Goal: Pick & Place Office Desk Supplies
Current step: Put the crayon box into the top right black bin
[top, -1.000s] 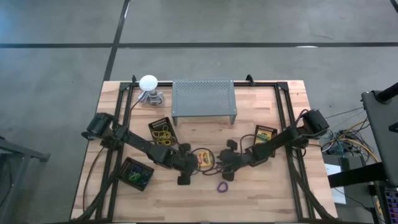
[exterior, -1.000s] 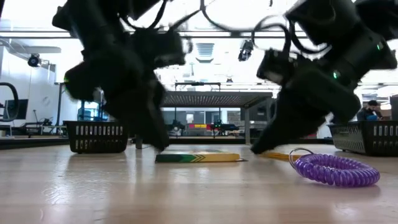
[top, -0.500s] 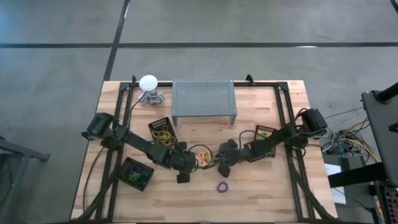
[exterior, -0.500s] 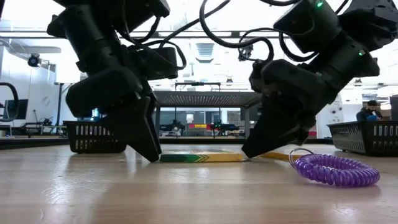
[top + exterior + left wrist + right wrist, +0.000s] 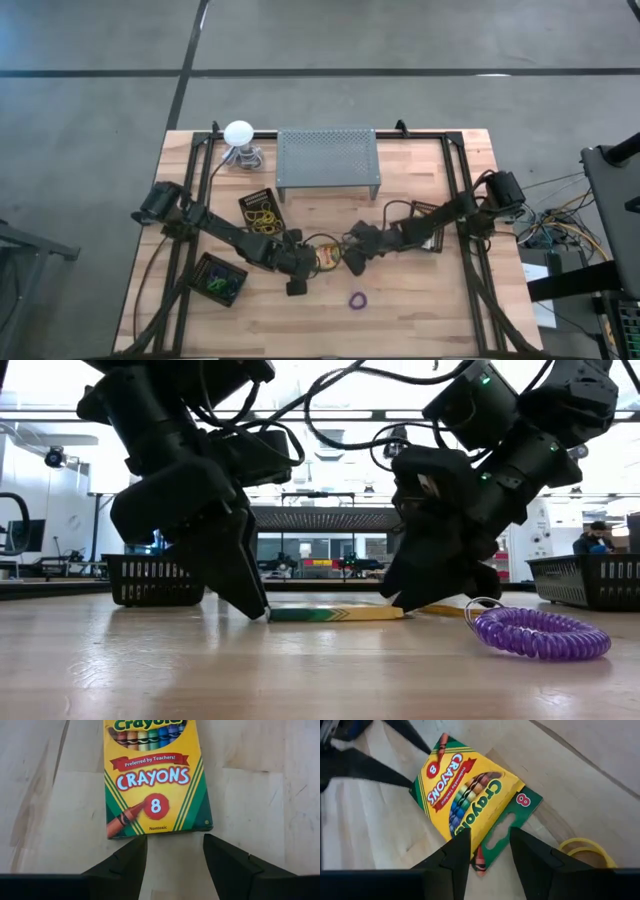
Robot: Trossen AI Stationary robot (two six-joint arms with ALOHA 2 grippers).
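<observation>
A yellow-and-green crayon box (image 5: 328, 257) lies flat on the wood table (image 5: 420, 310) between my two grippers. My left gripper (image 5: 310, 260) is open, and in the left wrist view its fingers (image 5: 131, 857) stand just short of the box's bottom end (image 5: 157, 827). My right gripper (image 5: 349, 257) is open at the opposite end. In the right wrist view its fingers (image 5: 459, 851) straddle the green hang-tab end (image 5: 502, 837). The low view shows the box (image 5: 335, 614) flat, with both grippers slanting down to its ends. My left gripper stands at the box's bottom end (image 5: 272, 615), slanting down from the table's left; I cannot tell whether a fingertip touches it. My right gripper has the hang-tab end (image 5: 495, 845) between its open fingers, slanting down from the right; I cannot tell whether it touches.
A purple coil (image 5: 357, 299) lies near the front edge. Black trays hold rubber bands (image 5: 262, 214), coloured loops (image 5: 218, 281) and another crayon box (image 5: 428, 215). A loose yellow band (image 5: 582, 847) lies beside the box. A grey perforated stand (image 5: 328, 160) and a white ball-topped object (image 5: 238, 132) sit at the far edge.
My right gripper has moved toward the table's left and slightly toward the far edge, closing in on the crayon box's tab end. In the low view the box has slid a little toward the table's right. My left gripper stays at the box's other end.
</observation>
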